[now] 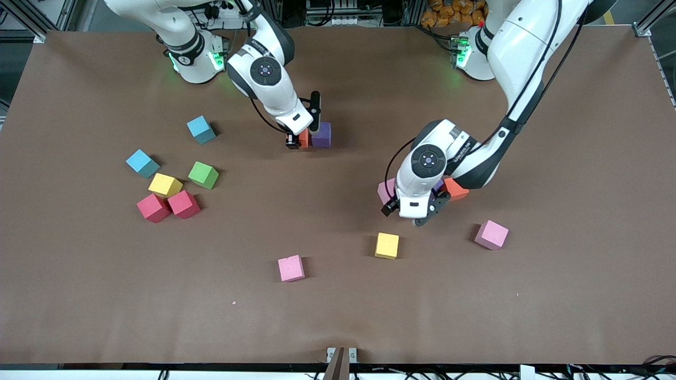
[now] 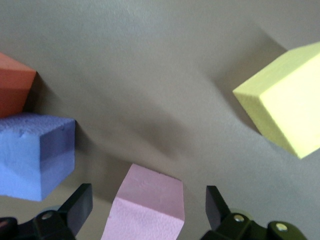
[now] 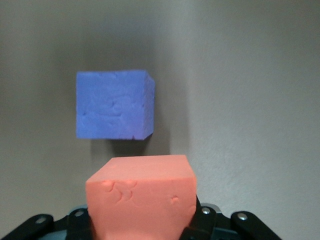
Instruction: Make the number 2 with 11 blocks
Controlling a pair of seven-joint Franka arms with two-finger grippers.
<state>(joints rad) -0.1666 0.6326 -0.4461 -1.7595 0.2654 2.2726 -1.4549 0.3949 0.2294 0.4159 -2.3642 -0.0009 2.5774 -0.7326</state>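
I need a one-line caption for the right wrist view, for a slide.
Right gripper shut on an orange cube, beside a purple cube on the brown table.

an orange cube [image 3: 141, 200] sits gripped just beside a purple cube [image 1: 321, 134]; green [image 1: 203, 175], yellow [image 1: 165, 185] and two red cubes [image 1: 168, 206] cluster at its eight o'clock.
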